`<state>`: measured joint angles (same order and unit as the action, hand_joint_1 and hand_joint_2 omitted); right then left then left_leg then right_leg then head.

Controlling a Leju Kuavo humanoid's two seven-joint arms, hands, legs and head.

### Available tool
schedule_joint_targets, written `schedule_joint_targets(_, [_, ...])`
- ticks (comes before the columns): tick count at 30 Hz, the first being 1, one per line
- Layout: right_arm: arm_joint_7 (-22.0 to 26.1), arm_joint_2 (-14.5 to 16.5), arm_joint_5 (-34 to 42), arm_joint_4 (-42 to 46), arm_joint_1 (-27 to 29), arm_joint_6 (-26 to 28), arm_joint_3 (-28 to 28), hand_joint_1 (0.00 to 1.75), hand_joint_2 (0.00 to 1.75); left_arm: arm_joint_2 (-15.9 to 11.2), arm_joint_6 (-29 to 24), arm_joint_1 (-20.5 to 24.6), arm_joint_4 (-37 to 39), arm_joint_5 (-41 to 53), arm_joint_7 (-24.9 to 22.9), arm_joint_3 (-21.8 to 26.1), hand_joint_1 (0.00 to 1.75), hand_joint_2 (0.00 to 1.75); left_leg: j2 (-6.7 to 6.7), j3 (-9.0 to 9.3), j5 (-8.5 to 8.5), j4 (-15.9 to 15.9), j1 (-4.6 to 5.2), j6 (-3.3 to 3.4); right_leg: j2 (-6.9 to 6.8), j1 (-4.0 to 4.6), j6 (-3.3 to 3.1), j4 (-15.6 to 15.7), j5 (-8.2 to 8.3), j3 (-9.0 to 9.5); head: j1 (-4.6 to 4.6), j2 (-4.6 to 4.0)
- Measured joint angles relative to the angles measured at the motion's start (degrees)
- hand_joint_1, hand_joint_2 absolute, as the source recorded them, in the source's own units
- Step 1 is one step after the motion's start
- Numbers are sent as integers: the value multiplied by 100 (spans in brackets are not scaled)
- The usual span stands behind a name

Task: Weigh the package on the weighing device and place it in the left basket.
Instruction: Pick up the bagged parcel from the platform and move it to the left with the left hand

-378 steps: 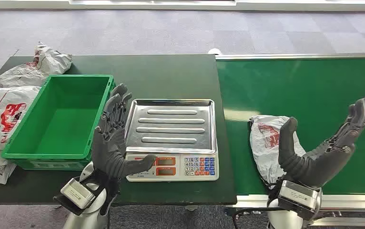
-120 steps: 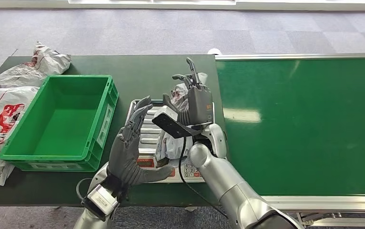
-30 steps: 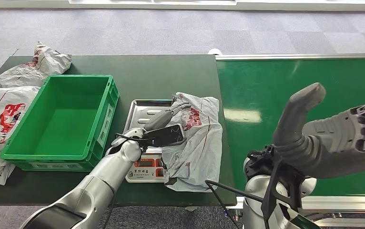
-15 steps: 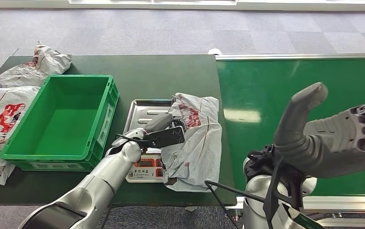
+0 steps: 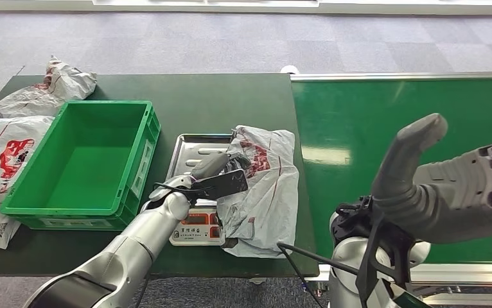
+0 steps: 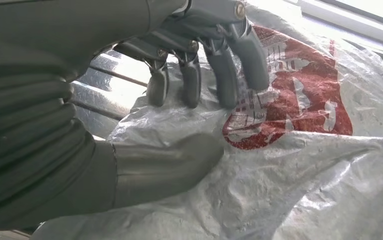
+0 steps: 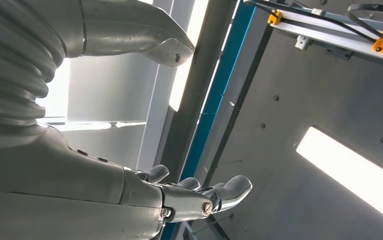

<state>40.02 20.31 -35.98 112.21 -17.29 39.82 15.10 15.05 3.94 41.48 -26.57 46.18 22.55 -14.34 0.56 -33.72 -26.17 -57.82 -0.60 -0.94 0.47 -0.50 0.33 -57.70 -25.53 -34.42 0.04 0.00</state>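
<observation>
- Right hand [image 5: 449, 186]: big in the lower right of the head view, raised above the green conveyor belt [image 5: 410, 122]. Thumb and fingers spread wide, palm empty, touching nothing. Wrist view has it against ceiling panels and light strips.
- Left hand [image 5: 221, 173]: centre of the head view, reaching over the scale onto the package. In the wrist view the fingers [image 6: 219, 65] curl down onto the plastic and the thumb rests on it across from them, the hand still open and the bag film not pinched.
- Package [image 5: 263, 186]: white crumpled poly bag with red print, lying on the right part of the scale [image 5: 198, 192] and draping off its right and front edges onto the table.
- Green basket [image 5: 79, 163]: centre left of the frame, just beside the scale.
- Dark green table [image 5: 230, 96]: more white bags [image 5: 12, 138] at its left edge, upper left and left of the basket.
- Grey carpet tiles across the top of the frame.
</observation>
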Motion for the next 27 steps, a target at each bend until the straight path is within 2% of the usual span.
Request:
schedule_joint_targets(10, [0, 0, -2, -2, 0, 0, 0, 0, 175, -9, 39, 68, 7, -59, 42, 0, 0, 175, 0, 0, 0, 0, 0, 0, 0, 0, 0, 0, 0, 0, 0, 0])
schedule_joint_targets(18, [1, 0, 66, -10, -4, 0, 14, 0, 175, 17, 522, 76, 109, 17, 174, -58, 0, 175, 2, 0, 0, 0, 0, 0, 0, 0, 0, 0, 0, 1, -1, 0])
schedule_joint_targets(27, [0, 0, 97, -43, -7, 0, 17, 0, 175, 140, 528, 77, 247, 182, 93, -271, 0, 175, 12, 1, 0, 0, 4, 1, -4, -5, 1, 0, 0, 7, 0, 0])
